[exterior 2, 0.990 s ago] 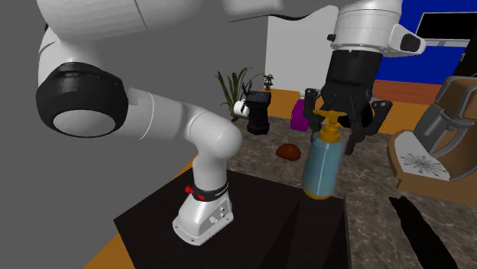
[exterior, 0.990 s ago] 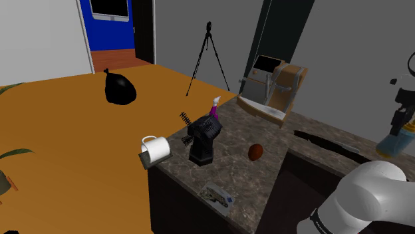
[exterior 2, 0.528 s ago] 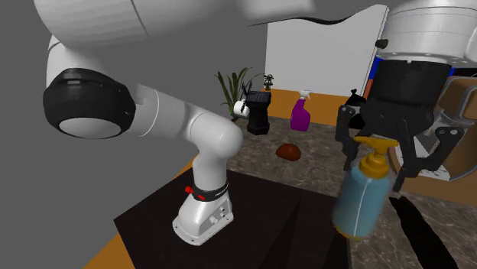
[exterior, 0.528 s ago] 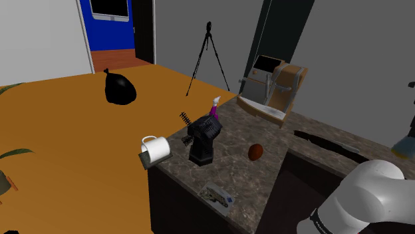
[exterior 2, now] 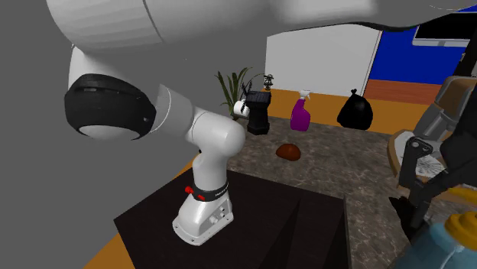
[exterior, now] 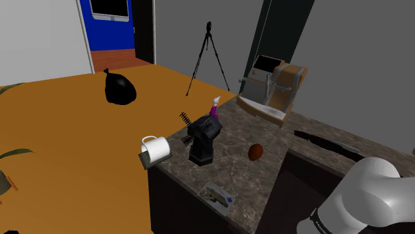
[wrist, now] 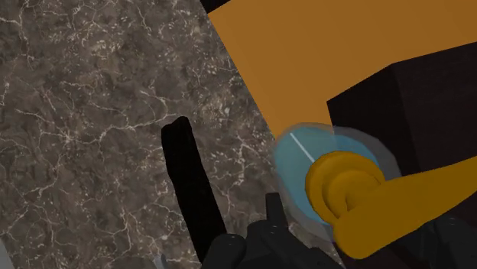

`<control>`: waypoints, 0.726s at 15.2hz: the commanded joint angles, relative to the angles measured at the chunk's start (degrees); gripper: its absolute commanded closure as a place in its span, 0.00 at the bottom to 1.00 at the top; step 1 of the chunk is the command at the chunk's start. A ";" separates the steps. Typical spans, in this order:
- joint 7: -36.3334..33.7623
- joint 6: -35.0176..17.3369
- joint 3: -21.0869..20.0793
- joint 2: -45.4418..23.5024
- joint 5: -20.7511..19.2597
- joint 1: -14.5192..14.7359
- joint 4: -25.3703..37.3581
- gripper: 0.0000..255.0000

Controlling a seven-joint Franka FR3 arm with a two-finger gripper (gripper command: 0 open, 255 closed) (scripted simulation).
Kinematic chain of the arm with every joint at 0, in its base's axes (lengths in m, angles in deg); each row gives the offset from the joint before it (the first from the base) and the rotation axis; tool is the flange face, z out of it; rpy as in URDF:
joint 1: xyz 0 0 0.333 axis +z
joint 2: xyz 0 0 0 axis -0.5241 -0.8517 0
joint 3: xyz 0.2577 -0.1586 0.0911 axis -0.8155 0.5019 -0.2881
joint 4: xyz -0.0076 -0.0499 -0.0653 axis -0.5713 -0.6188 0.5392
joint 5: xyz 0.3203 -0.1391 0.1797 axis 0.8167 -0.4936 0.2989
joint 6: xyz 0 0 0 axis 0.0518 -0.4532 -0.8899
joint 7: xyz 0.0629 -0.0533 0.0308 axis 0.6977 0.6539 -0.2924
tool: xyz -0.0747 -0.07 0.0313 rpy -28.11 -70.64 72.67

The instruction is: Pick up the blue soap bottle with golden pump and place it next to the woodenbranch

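Jaws' hold not determinable, one black finger [wrist: 191, 183] seen clear of the blue soap bottle [wrist: 296, 155], bottle over orange floor [wrist: 321, 53] beside the counter [wrist: 92, 115], carried to the second exterior view's lower right since earlier.

Two bottles [exterior 2: 443, 249] [exterior 2: 300, 115], one mug [exterior: 154, 149], one tripod [exterior: 208, 56]

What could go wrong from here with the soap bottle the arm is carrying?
The blue bottle hangs past the edge of the marbled counter, over orange floor and the dark stand; if it comes loose here, it would likely fall off instead of landing by the black branch. Swinging back, it might clip the brown machine.
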 commanded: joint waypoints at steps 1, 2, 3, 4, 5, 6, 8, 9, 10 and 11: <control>2.76 -0.37 3.61 -1.14 -1.22 3.04 4.70 1.00; 4.03 -0.57 5.49 -1.54 -1.82 4.71 7.01 1.00; 5.32 -0.74 7.41 -1.87 -2.43 6.48 9.42 1.00; 6.62 -0.85 9.35 -2.13 -3.05 8.37 11.93 1.00; 7.93 -0.92 11.33 -2.32 -3.67 10.38 14.56 1.00; 9.21 -0.91 13.22 -2.40 -4.31 12.43 17.19 1.00; 8.54 -1.80 13.38 -1.66 -4.79 11.89 15.63 1.00; 8.22 -2.27 13.51 -1.33 -5.00 11.63 14.87 1.00; 7.92 -2.75 13.66 -1.02 -5.21 11.38 14.13 1.00; 7.61 -3.22 13.82 -0.70 -5.43 11.15 13.41 1.00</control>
